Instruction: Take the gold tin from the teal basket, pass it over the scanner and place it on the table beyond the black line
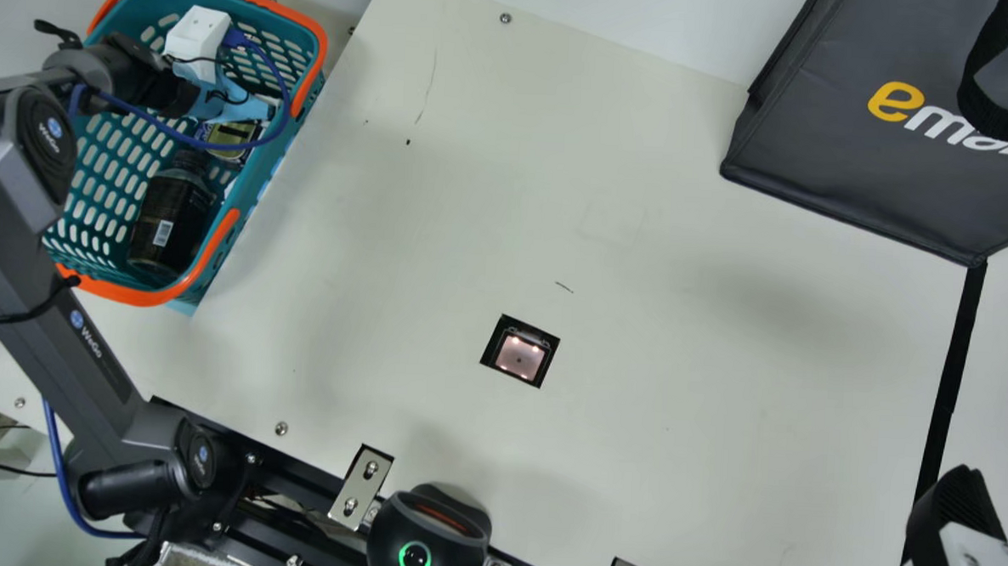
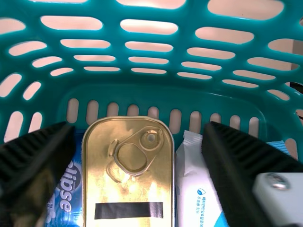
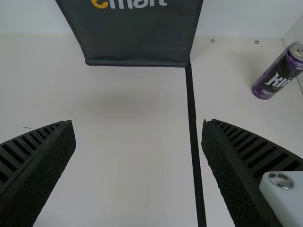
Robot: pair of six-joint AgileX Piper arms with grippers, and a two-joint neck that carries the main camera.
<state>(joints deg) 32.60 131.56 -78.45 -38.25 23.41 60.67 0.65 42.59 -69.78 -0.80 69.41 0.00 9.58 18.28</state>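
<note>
Overhead, the left gripper [image 1: 238, 108] is wide open, holding nothing, with the gold tin [image 2: 129, 189] between its 2 fingers; the right gripper [image 1: 958, 511] is open, empty.

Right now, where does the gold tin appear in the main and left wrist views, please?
Main view: upper left, the gold tin just above the dark bottle.
Left wrist view: just off centre, between blue packet and white packet.
Shared landmark: the teal basket holding the tin.
</note>
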